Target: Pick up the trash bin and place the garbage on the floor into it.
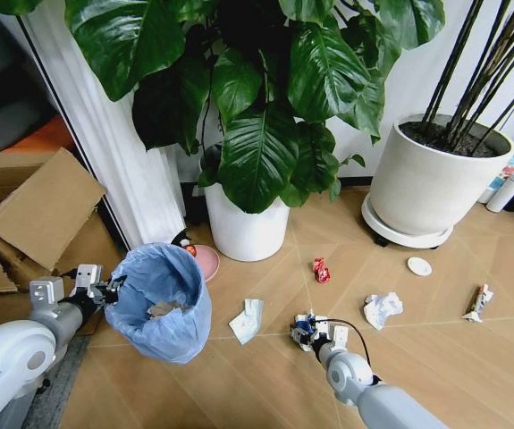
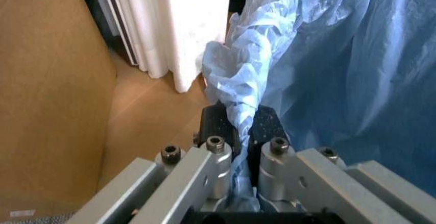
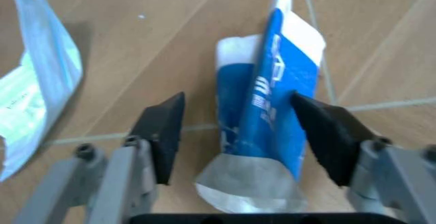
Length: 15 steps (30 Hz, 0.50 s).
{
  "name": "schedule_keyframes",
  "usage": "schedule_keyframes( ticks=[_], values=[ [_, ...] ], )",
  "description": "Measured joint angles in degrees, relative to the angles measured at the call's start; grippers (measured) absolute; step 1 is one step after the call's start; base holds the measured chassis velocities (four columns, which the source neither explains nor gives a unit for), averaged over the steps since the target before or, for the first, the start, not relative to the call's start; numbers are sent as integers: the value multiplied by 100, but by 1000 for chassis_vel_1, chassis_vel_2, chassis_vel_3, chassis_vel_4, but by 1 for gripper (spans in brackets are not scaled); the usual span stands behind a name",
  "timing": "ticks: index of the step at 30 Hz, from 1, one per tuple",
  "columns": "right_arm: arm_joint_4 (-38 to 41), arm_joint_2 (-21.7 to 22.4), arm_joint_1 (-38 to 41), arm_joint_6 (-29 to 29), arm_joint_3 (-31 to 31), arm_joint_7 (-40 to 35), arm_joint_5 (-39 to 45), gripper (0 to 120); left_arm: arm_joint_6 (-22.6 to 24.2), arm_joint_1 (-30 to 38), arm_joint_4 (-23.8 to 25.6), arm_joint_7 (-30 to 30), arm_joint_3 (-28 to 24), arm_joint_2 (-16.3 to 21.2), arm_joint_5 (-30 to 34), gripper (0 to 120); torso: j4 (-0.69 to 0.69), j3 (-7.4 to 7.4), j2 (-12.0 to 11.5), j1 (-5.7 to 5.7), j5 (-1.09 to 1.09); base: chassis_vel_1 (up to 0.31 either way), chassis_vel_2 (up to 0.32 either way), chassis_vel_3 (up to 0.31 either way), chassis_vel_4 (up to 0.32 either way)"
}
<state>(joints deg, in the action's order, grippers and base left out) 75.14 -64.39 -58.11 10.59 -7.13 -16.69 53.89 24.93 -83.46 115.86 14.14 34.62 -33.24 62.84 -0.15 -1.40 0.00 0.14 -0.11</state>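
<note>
The trash bin [image 1: 160, 304], lined with a crinkly light-blue bag [image 2: 334, 55], leans at the left on the floor [image 1: 265, 384]. My left gripper [image 1: 106, 289] is shut on a fold of the bag at the rim, and the left wrist view shows the plastic pinched in my left gripper [image 2: 238, 127]. My right gripper [image 1: 308, 329] is low over the floor and open. Its fingers [image 3: 165, 127] straddle a crushed blue-and-white wrapper [image 3: 269, 106], apart from it. More garbage lies around: a pale packet [image 1: 248, 320], a red wrapper [image 1: 321, 270], a paper wad [image 1: 382, 308], a white disc [image 1: 419, 266] and a slim wrapper [image 1: 477, 302].
A white plant pot [image 1: 246, 228] stands just behind the bin, and a larger one [image 1: 426, 183] at the back right. An open cardboard [image 1: 37, 214] box and a white curtain [image 1: 127, 170] lie to the left. A white bottle [image 1: 507, 190] stands at the far right.
</note>
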Motion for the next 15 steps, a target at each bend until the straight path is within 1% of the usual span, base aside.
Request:
schedule_keyframes(
  ticks=[1,2,3,4,5,6,8,9,10,11,12,13,14,15],
  values=[
    [25,28,0,16,0,-31,9,51,-1,-5,6,1,6,-4,0,0,0,0,0,0,0,0,0,0,0],
    [25,28,0,16,0,-31,9,51,-1,-5,6,1,6,-4,0,0,0,0,0,0,0,0,0,0,0],
    [61,72,-6,37,2,-83,23,45,-1,-14,15,2,7,-14,-1,0,0,0,0,0,-1,0,0,0,0],
    [76,93,-13,44,5,-100,27,42,-1,-15,18,2,7,-19,-3,0,0,0,0,0,-1,0,0,0,0],
    [104,130,-30,50,16,-115,30,34,-1,-16,19,4,6,-31,-13,0,0,0,0,0,0,0,0,0,0],
    [104,130,-30,50,16,-115,30,34,-1,-16,19,4,6,-31,-13,0,0,0,0,0,0,0,0,0,0],
    [174,192,-85,61,41,-145,31,23,-1,-15,20,5,-18,-59,-38,0,0,0,0,0,-1,0,0,0,0],
    [174,192,-85,61,41,-145,31,23,-1,-15,20,5,-18,-59,-38,0,0,0,0,0,-1,0,0,0,0],
    [200,208,-104,64,50,-156,31,20,-1,-14,20,5,-25,-65,-45,0,0,0,0,0,0,0,0,0,0],
    [233,235,-135,66,62,-166,31,13,-1,-13,20,5,-34,-74,-53,0,0,0,0,0,0,0,0,0,0],
    [238,240,-143,66,66,-169,30,12,-1,-12,20,5,-35,-76,-55,0,0,0,0,0,0,0,0,0,0],
    [251,257,-173,66,80,-176,26,5,-1,-12,24,6,-38,-82,-61,0,0,0,0,0,-1,0,0,0,0],
    [251,257,-173,66,80,-176,26,5,-1,-12,24,6,-38,-82,-61,0,0,0,0,0,-1,0,0,0,0],
    [254,263,-183,66,86,-177,20,2,-1,-13,28,6,-38,-82,-63,0,0,0,0,0,0,0,0,0,0]
  ],
)
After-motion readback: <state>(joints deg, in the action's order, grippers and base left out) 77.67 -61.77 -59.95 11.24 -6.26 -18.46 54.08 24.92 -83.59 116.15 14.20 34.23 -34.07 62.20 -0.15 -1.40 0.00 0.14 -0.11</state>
